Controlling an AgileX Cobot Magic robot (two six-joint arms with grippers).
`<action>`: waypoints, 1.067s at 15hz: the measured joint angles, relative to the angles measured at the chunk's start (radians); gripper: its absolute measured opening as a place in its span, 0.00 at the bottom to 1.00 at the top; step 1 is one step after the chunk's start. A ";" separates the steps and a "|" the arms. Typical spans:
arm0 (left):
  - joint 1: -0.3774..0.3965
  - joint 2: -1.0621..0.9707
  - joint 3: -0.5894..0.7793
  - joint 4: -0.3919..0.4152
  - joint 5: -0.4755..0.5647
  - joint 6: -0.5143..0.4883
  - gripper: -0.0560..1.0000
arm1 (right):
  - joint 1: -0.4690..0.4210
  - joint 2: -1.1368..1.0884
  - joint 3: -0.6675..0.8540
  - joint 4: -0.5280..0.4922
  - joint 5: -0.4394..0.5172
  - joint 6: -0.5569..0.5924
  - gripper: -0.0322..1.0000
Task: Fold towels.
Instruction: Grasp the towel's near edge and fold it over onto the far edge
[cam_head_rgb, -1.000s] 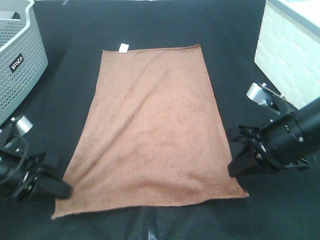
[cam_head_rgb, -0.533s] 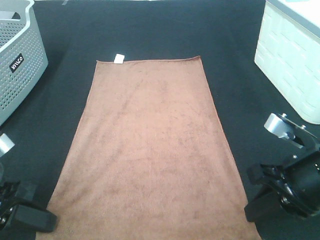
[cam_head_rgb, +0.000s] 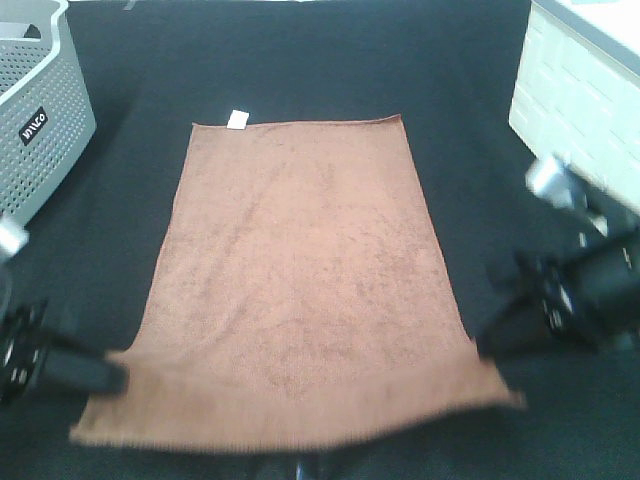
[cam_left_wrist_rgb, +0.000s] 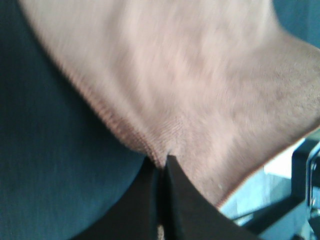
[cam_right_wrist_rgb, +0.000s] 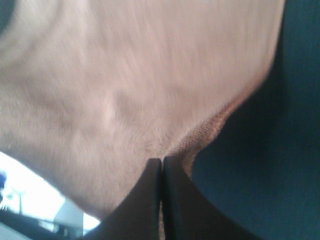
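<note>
Grey basket (cam_head_rgb: 40, 110) beyond the left gripper (cam_left_wrist_rgb: 161, 166) and white bin (cam_head_rgb: 580, 100) beyond the right gripper (cam_right_wrist_rgb: 162, 162): contents unseen. Each gripper pinches the hem of the fuzzy rust-brown towel (cam_head_rgb: 300, 260), which stretches away between them over the black tabletop (cam_head_rgb: 300, 60), white tag (cam_head_rgb: 237, 119) at its far corner

Count: one brown towel (cam_head_rgb: 300, 280), carrying one white tag (cam_head_rgb: 237, 119). Two grippers: left gripper (cam_left_wrist_rgb: 161, 167), right gripper (cam_right_wrist_rgb: 162, 162). One grey basket (cam_head_rgb: 40, 120). One white bin (cam_head_rgb: 580, 110). One black tabletop (cam_head_rgb: 300, 60).
</note>
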 joint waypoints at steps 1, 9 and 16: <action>0.000 0.011 -0.051 0.000 -0.002 -0.014 0.05 | 0.000 0.017 -0.064 -0.015 0.000 0.014 0.03; 0.000 0.246 -0.593 0.211 -0.070 -0.279 0.05 | 0.000 0.463 -0.814 -0.151 0.143 0.172 0.03; 0.000 0.383 -0.872 0.220 -0.202 -0.293 0.05 | -0.009 0.722 -1.288 -0.262 0.219 0.267 0.03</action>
